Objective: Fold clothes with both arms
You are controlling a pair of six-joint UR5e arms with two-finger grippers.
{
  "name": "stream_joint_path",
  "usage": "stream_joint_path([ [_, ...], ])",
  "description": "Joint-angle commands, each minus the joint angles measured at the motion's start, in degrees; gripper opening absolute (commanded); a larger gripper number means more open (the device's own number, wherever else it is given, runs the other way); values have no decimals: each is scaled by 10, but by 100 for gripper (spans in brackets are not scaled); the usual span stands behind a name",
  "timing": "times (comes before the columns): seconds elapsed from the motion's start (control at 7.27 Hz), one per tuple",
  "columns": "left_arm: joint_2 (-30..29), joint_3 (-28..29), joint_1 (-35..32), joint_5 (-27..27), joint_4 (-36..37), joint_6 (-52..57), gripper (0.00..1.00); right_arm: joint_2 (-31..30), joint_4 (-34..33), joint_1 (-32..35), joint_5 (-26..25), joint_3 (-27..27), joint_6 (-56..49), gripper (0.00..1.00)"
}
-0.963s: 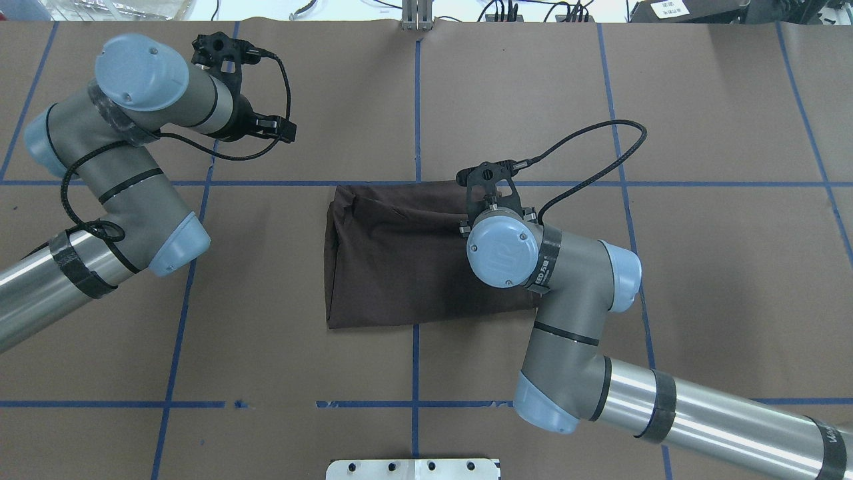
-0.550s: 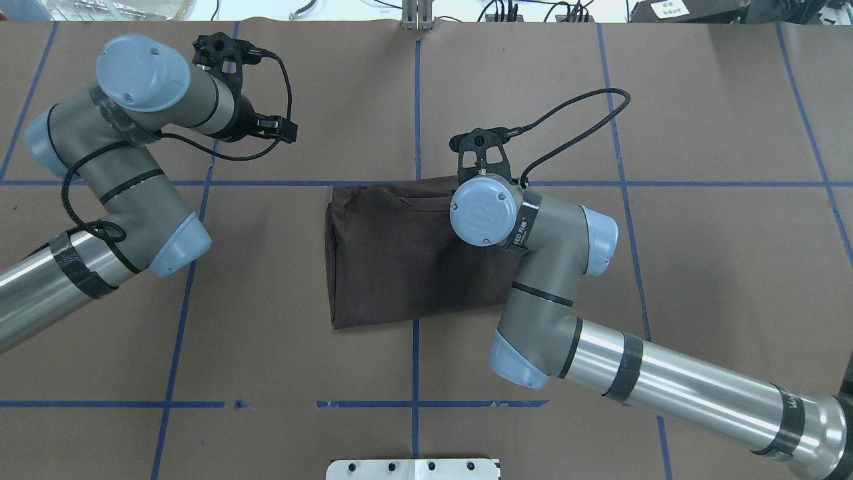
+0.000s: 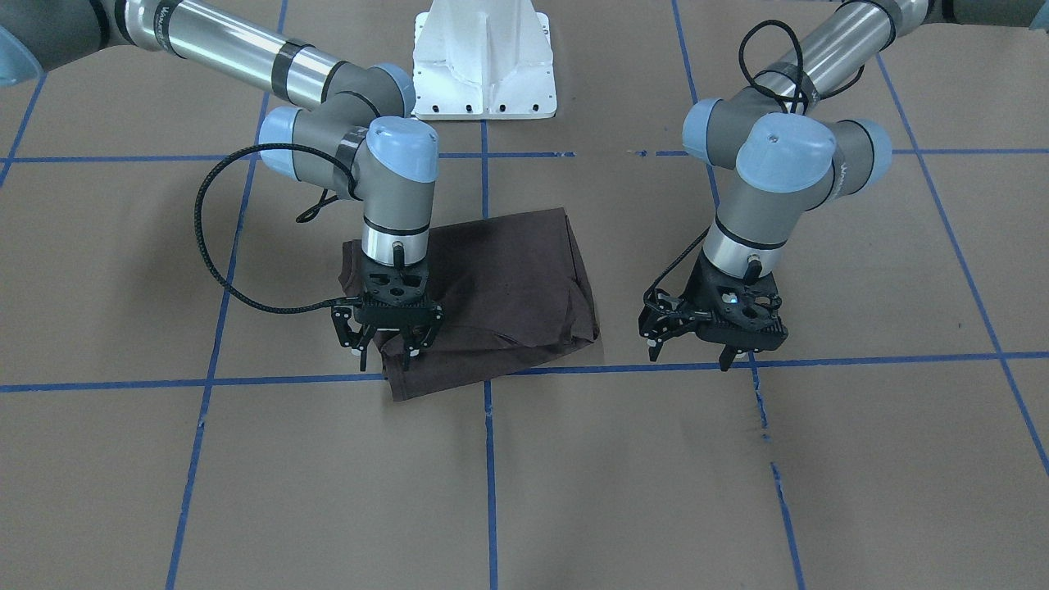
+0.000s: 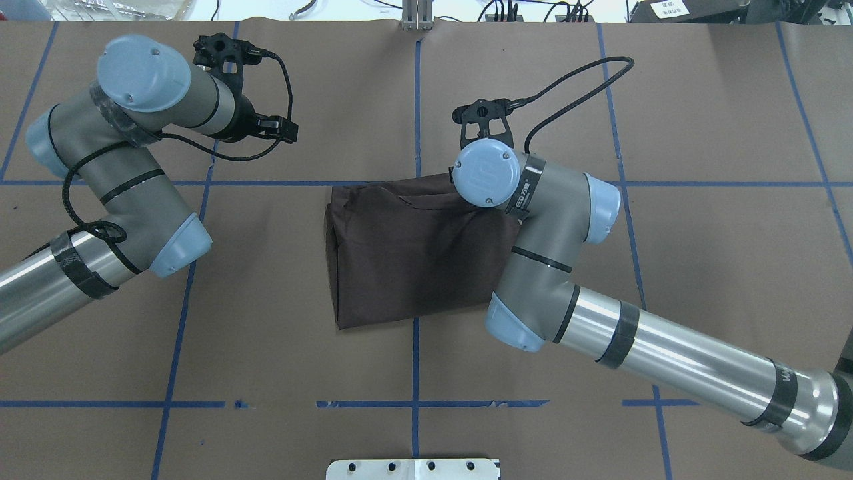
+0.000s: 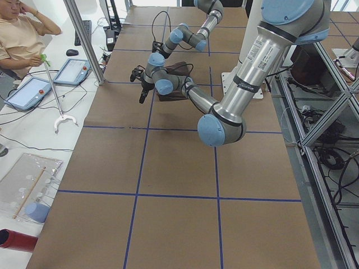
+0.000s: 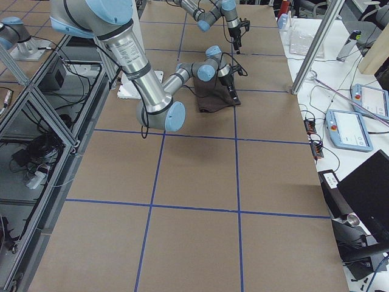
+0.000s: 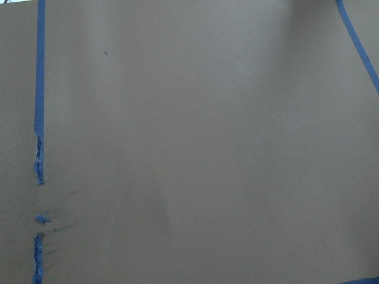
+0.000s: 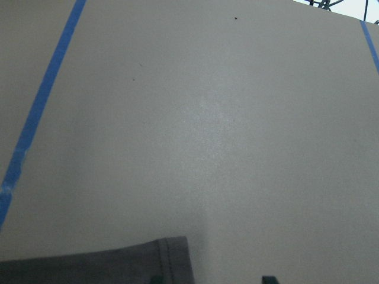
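We find the dark brown T-shirt (image 4: 406, 253) already folded into a compact rectangle at the middle of the overhead frame, lying on the paper-covered bench (image 4: 700, 280). The right gripper (image 3: 385, 348) hangs low over the shirt's corner, lower left of centre in the front-facing view, its fingers about half open and pinching nothing. Its wrist camera shows one fingertip (image 8: 267, 279) over bare paper and the other at the stitched hem (image 8: 169, 260), so the jaws straddle the cloth's edge. We judge that this stance suits either a release or a fresh grasp at that corner (which of the two, we cannot say). The left gripper (image 3: 690, 354) hovers to the right of the shirt in the front-facing view, just above a blue tape line (image 3: 901, 357). It is spread wide and likewise empty, and apart from the cloth. We think it is placed there to leave the working arm room. The folding looks nearly done, though the shirt's right-hand edge in that view is slightly bunched and may want smoothing.
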Motion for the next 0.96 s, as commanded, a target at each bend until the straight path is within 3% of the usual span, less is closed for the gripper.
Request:
stream_joint_path([
  [0.0, -15, 1, 41, 7, 7, -77, 100, -3, -1, 59, 140, 36, -22, 100],
  [0.28, -44, 6, 98, 56, 45, -132, 100, -32, -6, 105, 197, 75, -69, 100],
  [0.41, -58, 6, 112, 63, 77, -137, 100, -47, -7, 110, 199, 91, -80, 100],
  [0.83, -59, 34, 127, 90, 82, -147, 100, -54, -7, 109, 199, 99, -80, 100],
])
